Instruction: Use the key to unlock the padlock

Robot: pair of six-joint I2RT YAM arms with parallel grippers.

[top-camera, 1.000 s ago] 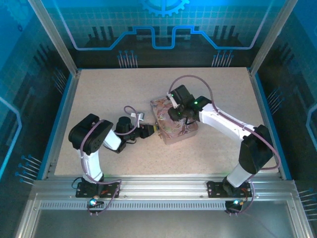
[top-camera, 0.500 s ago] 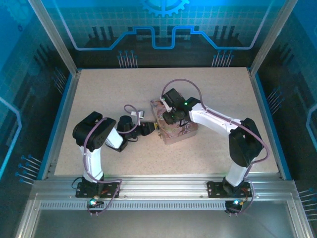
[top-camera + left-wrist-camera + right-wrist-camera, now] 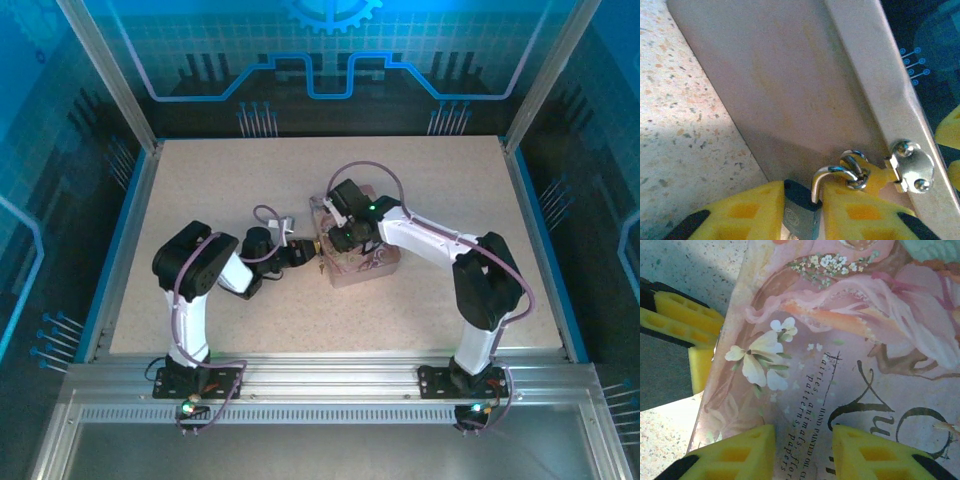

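Note:
The padlock (image 3: 799,217), a small dark bluish body, sits between the yellow fingers of my left gripper (image 3: 807,200), which is shut on it. Its silvery shackle (image 3: 826,175) hooks through the ring (image 3: 855,169) of the hasp (image 3: 910,167) on the pink tin (image 3: 358,255). In the top view my left gripper (image 3: 306,255) is at the tin's left end. My right gripper (image 3: 802,440) is low over the illustrated lid (image 3: 850,340), open, with just the lid showing between its fingers. The key hangs from the padlock.
The tin's plain side wall (image 3: 790,90) rises straight ahead of my left wrist, with the speckled tabletop (image 3: 685,125) to its left. My left gripper's yellow fingers (image 3: 680,320) show beyond the lid's left edge. Blue rails (image 3: 125,230) and glass walls bound the table.
My right gripper lowered toward the lid. My left gripper moved slightly right, up to the tin, and its jaws narrowed.

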